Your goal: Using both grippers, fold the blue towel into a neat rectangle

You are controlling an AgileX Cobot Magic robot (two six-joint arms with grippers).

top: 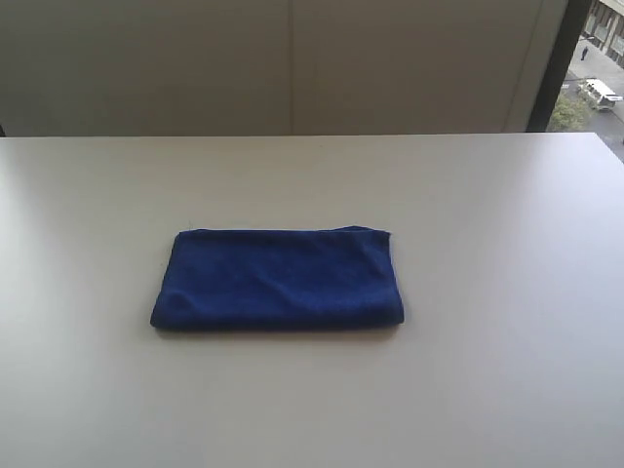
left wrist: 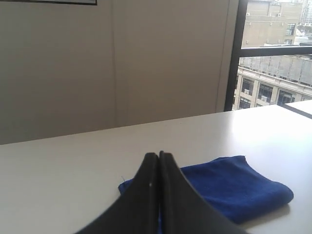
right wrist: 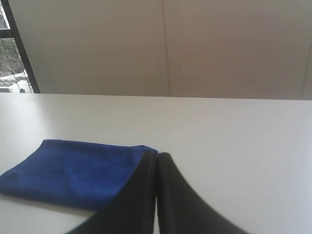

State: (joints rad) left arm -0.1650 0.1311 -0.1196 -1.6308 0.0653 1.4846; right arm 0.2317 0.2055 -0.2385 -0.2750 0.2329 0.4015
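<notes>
Near the blue towel (top: pixel 278 280), left fingers (left wrist: pixel 146 195), right fingers (right wrist: pixel 139 195), both high, pressed together, empty

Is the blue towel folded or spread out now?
Folded: the blue towel lies as a compact rectangle with a rounded, doubled edge at one end.

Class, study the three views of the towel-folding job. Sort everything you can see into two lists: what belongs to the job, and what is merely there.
Belongs to the job:
blue towel, lying folded
left gripper, shut
right gripper, shut

Merely there:
white table
plain wall
window
buildings outside
</notes>
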